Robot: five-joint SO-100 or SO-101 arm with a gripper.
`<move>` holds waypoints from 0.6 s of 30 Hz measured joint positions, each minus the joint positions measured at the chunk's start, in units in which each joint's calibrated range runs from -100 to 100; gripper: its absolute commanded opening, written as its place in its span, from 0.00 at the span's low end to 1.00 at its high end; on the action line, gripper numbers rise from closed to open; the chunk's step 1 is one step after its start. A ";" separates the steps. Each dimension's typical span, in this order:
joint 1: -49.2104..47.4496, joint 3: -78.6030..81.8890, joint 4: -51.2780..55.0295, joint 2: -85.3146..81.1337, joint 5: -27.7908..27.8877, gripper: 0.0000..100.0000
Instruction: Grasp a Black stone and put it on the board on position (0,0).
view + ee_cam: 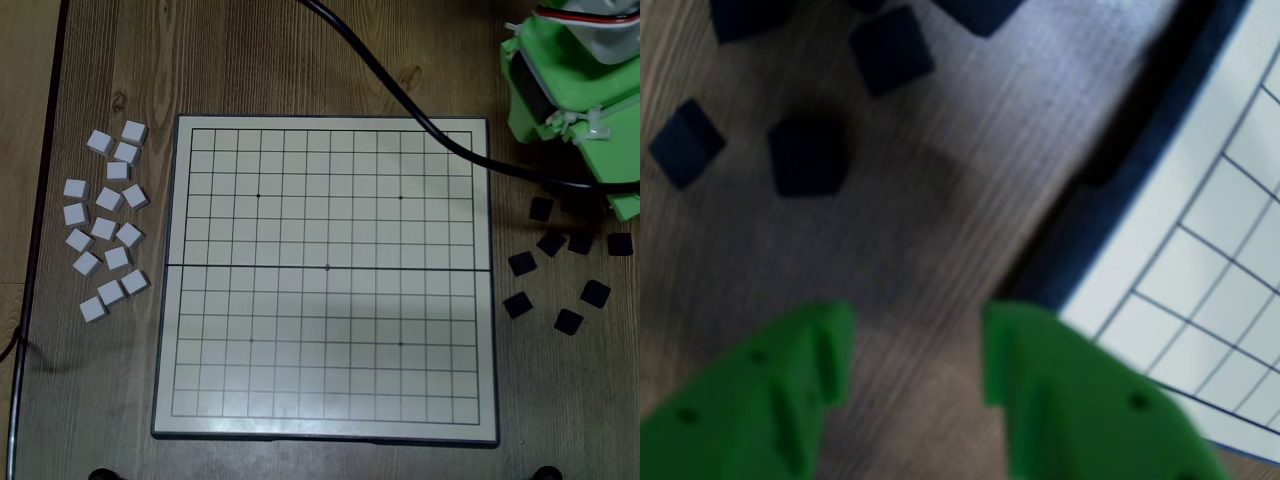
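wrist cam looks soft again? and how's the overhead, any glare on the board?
Wrist view: blurred throughout, the green gripper in the foreground most of all, the black tiles smeared, with a bluish cast. Overhead view: sharp, grid lines crisp; the board shows no hard glare, only a soft pale sheen on its lower part.

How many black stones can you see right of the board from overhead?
8 black stones, scattered on the table right of the board; the arm above may hide more.
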 measured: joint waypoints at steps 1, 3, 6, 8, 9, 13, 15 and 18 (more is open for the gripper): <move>-0.43 0.00 -0.24 0.27 -0.34 0.11; -1.40 0.00 -0.48 0.91 -1.07 0.11; -2.48 0.00 -1.19 1.74 -2.59 0.11; -3.02 0.00 -1.51 1.74 -3.22 0.11; -3.13 0.00 -1.67 1.83 -3.47 0.11; -3.56 0.00 -1.90 1.83 -4.35 0.11; -4.31 0.00 -1.90 1.83 -4.74 0.11; -5.18 0.00 -1.90 2.65 -4.88 0.11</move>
